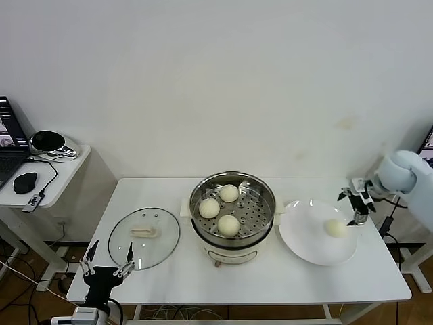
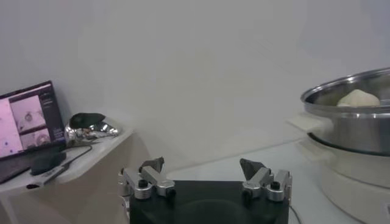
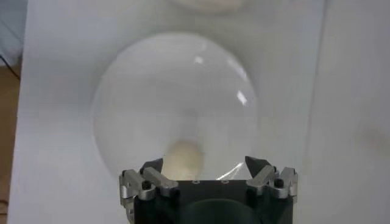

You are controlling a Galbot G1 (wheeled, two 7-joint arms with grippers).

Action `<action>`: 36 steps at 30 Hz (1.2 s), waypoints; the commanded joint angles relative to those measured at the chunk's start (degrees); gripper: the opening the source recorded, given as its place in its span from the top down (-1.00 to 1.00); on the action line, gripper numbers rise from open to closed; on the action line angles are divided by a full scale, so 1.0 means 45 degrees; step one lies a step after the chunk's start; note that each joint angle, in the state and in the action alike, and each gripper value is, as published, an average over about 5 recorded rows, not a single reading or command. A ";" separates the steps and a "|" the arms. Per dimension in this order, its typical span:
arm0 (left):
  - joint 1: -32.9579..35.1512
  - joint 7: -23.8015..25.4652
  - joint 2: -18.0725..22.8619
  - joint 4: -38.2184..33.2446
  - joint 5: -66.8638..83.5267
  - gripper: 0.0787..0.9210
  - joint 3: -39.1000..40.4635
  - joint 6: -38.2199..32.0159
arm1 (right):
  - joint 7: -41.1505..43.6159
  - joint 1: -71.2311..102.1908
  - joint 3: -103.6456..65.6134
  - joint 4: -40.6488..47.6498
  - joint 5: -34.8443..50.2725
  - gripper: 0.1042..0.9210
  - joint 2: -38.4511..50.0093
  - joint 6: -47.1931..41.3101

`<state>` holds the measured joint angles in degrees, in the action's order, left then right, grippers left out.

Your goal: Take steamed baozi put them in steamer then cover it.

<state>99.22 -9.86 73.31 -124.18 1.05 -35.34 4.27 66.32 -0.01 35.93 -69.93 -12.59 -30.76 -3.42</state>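
1. Your right gripper [image 1: 356, 203] hung just above the far right edge of the white plate [image 1: 304, 237], with its fingers [image 3: 258, 165] wide apart and nothing in them.
2. 1 steamed baozi [image 1: 335, 227] sat on that plate, just below and beside the gripper. In the right wrist view the bun [image 3: 183, 159] showed between the 2 fingers, a little nearer one of them.
3. 3 more buns [image 1: 229, 225] already lay on the holey tray inside the steamer [image 1: 232, 200], in the middle of the table [image 1: 270, 284].
4. The cover [image 1: 143, 233] lay flat on the table to the left of the steamer, handle up.
5. Your left gripper [image 1: 108, 263] waited at the near left edge of the table, close to the cover, fingers [image 2: 151, 164] apart and empty.
6. The step in hand looked like picking up the last bun. To do it well, you needed to line the gripper up so the bun sat right in the middle.
7. You needed to come straight down and keep the fingertips off the plate.
8. You needed to squeeze softly. The bun looked soft, and a hard pinch might have dented it.
9. The empty spot on the tray looked to be at the right side, so that was a good place to aim for.
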 commanded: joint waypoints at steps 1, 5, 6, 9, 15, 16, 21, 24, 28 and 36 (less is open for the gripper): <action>0.0177 0.0002 0.0081 -0.0079 -0.0019 -0.77 -0.0104 -0.0003 | -0.0275 0.2795 -0.2882 0.3464 -0.2213 -0.76 -0.1989 0.1020; 0.0261 -0.0002 0.0151 -0.0062 -0.0021 -0.77 -0.0180 -0.0026 | -0.0442 0.2767 -0.2907 0.4123 -0.2538 -0.76 -0.2875 0.1009; 0.0270 -0.0003 0.0165 -0.0065 -0.0021 -0.77 -0.0190 -0.0029 | -0.0491 0.2748 -0.2903 0.4233 -0.2602 -0.76 -0.3022 0.0985; 0.0269 -0.0005 0.0207 -0.0081 -0.0021 -0.77 -0.0199 -0.0032 | -0.0685 0.2658 -0.2884 0.4535 -0.2848 -0.76 -0.3404 0.0846; 0.0203 -0.0012 0.0221 -0.0028 -0.0004 -0.77 -0.0189 -0.0034 | -0.0863 0.2512 -0.2858 0.5061 -0.3313 -0.76 -0.3783 0.0626; 0.0191 -0.0012 0.0215 -0.0011 -0.0003 -0.77 -0.0188 -0.0034 | -0.0889 0.2499 -0.2862 0.5134 -0.3374 -0.76 -0.3814 0.0609; 0.0123 -0.0008 0.0187 0.0073 0.0002 -0.77 -0.0162 -0.0033 | -0.1080 0.2422 -0.2950 0.5393 -0.3649 -0.75 -0.3931 0.0360; 0.0089 -0.0008 0.0174 0.0113 0.0000 -0.77 -0.0149 -0.0032 | -0.1058 0.2398 -0.2964 0.5441 -0.3688 -0.70 -0.3953 0.0266; 0.0077 -0.0008 0.0150 0.0134 0.0005 -0.77 -0.0150 -0.0035 | -0.0932 0.2407 -0.2959 0.5422 -0.3631 -0.58 -0.3953 0.0225; 0.0066 -0.0009 0.0147 0.0105 0.0010 -0.77 -0.0138 -0.0038 | -0.0689 0.1895 -0.2489 0.4761 -0.2963 -0.29 -0.3531 0.0025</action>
<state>99.51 -9.91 73.97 -123.61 1.08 -36.01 4.10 62.76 9.84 23.48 -47.53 -27.28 -47.13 -2.42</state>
